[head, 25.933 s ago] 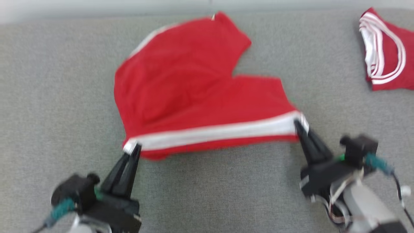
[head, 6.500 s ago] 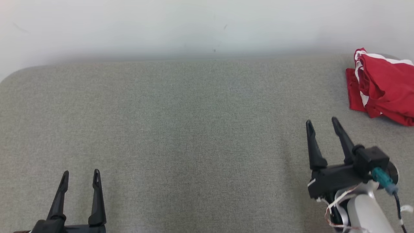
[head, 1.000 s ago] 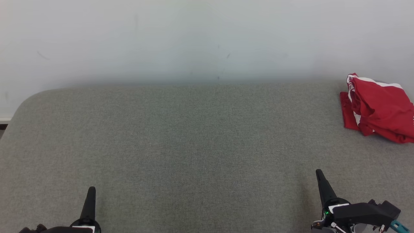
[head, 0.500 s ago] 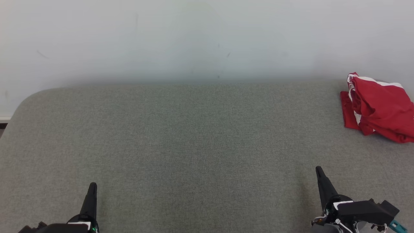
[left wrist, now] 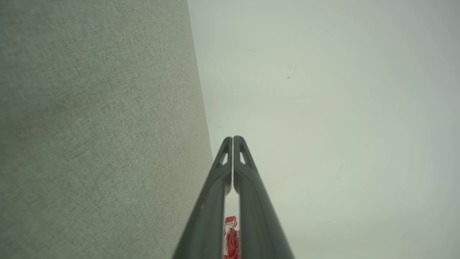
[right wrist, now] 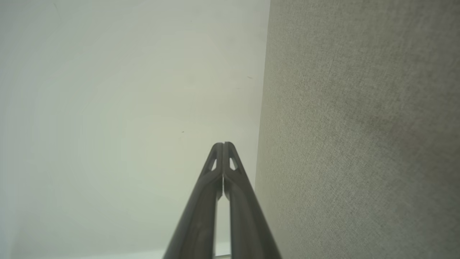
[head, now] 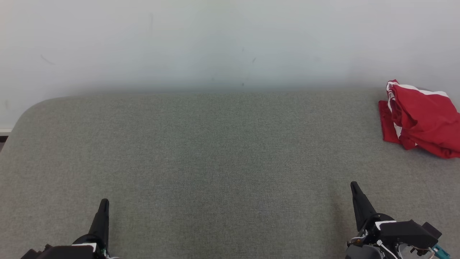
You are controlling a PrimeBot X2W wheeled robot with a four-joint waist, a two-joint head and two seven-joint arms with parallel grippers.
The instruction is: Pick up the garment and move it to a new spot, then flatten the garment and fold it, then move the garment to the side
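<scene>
Lying bunched at far right of the surface (head: 215, 162) is the red garment (head: 420, 118). Your left end effector (head: 104, 202) and right end effector (head: 354, 185) are closed tight, empty.

Left pincer (head: 104, 202) sits near left, fingers pressed together. Right pincer (head: 354, 185) sits near right, likewise closed, empty.

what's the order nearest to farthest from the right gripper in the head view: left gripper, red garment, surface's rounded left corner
From the right gripper:
1. red garment, far right, by the wall
2. left gripper, lower left
3. rounded left corner, far left
</scene>
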